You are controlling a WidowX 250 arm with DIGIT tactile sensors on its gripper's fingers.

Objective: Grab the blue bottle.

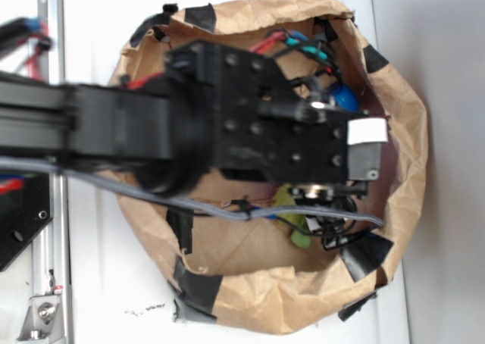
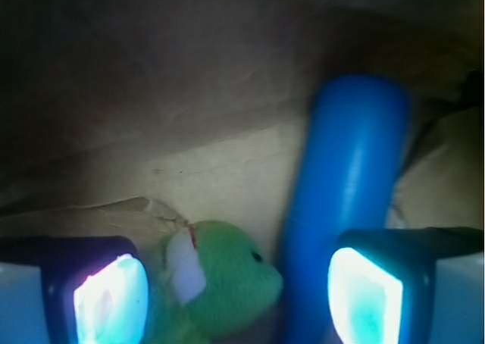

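The blue bottle [image 2: 345, 185] lies on the brown paper in the wrist view, running from the upper right down between my fingers, close beside the right fingertip [image 2: 364, 295]. My gripper [image 2: 239, 302] is open, and a green plush toy [image 2: 227, 276] also lies between the fingers, to the left of the bottle. From the exterior view only a small patch of the blue bottle [image 1: 346, 98] shows past the arm, and the gripper itself is partly hidden under the black wrist block.
A crumpled brown paper bag [image 1: 409, 154] with black tape forms a walled bowl around the objects. The green plush toy [image 1: 292, 211] peeks out below the wrist. A grey cable [image 1: 227, 207] crosses the bag. Metal framing stands at the left.
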